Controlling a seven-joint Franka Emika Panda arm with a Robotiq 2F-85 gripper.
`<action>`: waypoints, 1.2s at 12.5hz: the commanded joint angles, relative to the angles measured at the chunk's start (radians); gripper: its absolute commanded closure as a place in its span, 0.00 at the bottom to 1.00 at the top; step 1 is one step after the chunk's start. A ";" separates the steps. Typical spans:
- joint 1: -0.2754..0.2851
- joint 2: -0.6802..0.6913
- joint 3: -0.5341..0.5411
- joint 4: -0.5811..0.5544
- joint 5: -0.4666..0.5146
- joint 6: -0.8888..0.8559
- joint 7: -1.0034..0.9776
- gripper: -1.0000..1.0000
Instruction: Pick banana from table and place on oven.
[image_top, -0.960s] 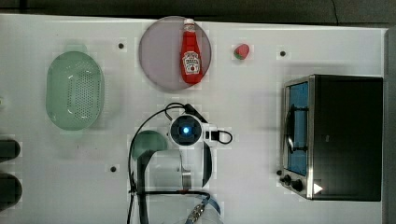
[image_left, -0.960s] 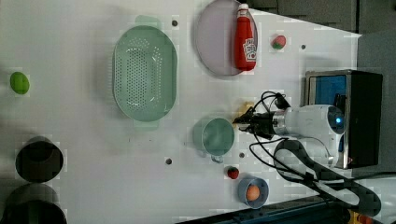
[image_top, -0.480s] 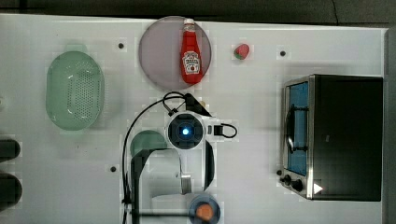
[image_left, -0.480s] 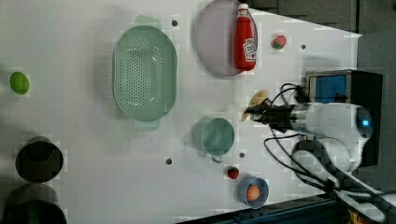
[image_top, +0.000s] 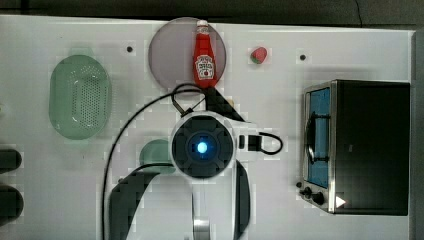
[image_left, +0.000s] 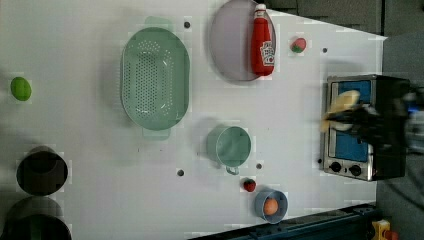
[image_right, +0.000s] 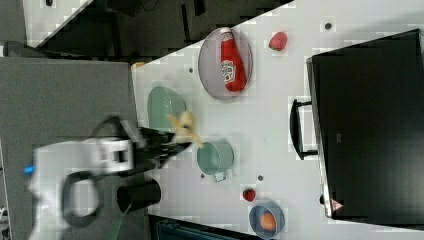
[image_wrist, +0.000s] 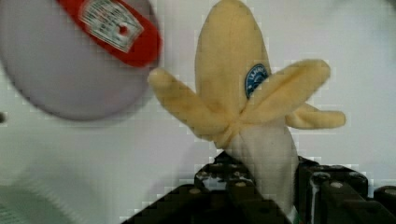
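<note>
Wrist view: the gripper (image_wrist: 268, 196), black and blocky, pinches the pale lower end of the banana (image_wrist: 243, 107) between its jaws, with the fruit pointing away from the wrist. The banana is a soft plush toy: a cream-yellow fuzzy body, floppy peel flaps splayed to either side, and a small round blue sticker on its front. It hangs clear of the white table (image_wrist: 93, 154), held in the air. Right view: the gripper (image_right: 167, 145) carries the banana (image_right: 185, 127) above the green cup (image_right: 215, 157), well apart from the oven (image_right: 370, 125).

The step in hand is, by judgement, the carry toward the oven. To do it well, the arm should keep the banana high enough to clear the oven's front edge and bar handle (image_right: 295, 127), travel over the flat black top, and lower until the toy rests before letting go. Because the plush is soft and limp, the flaps may drag or catch; a release near the middle of the top would leave margin against rolling off.

Top view: beyond the arm lie a red plastic ketchup bottle (image_top: 204, 56) on a round grey plate (image_top: 167, 55), a perforated green colander (image_top: 80, 97), and a small strawberry (image_top: 258, 55). The oven (image_top: 372, 145) is boxy, with a steel front and blue-tinted glass door.
</note>
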 joint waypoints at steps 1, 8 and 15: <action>-0.007 -0.038 -0.083 0.139 -0.010 -0.208 0.017 0.75; -0.021 0.015 -0.345 0.271 -0.017 -0.269 -0.334 0.75; -0.028 0.232 -0.641 0.272 -0.017 0.015 -0.872 0.75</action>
